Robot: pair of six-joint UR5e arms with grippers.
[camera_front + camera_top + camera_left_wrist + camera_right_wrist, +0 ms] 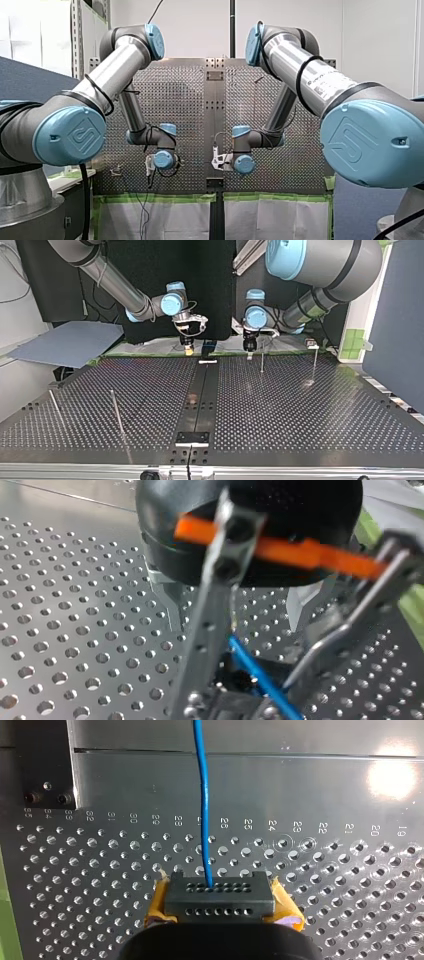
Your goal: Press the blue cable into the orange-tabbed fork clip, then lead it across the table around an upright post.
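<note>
Gripping a dark, holed block with the blue cable [202,795] in it between yellow-taped fingers, the right gripper [220,897] hangs low over the perforated table [350,885]. From that claw the cable runs straight ahead toward twelve o'clock, its long axis lying six to twelve across the holes and on over the plain metal strip beyond. In the left wrist view a short length of the same cable shows slanting from about ten o'clock to four o'clock under the left gripper [245,700]. The view is too blurred there to tell whether that claw is apart or clamped on it. In the top view both grippers point down at the table's far edge, the right one near eleven o'clock and the left one near one o'clock, close together but not touching. An upright post [261,360] stands just beside the left gripper, at its five o'clock.
</note>
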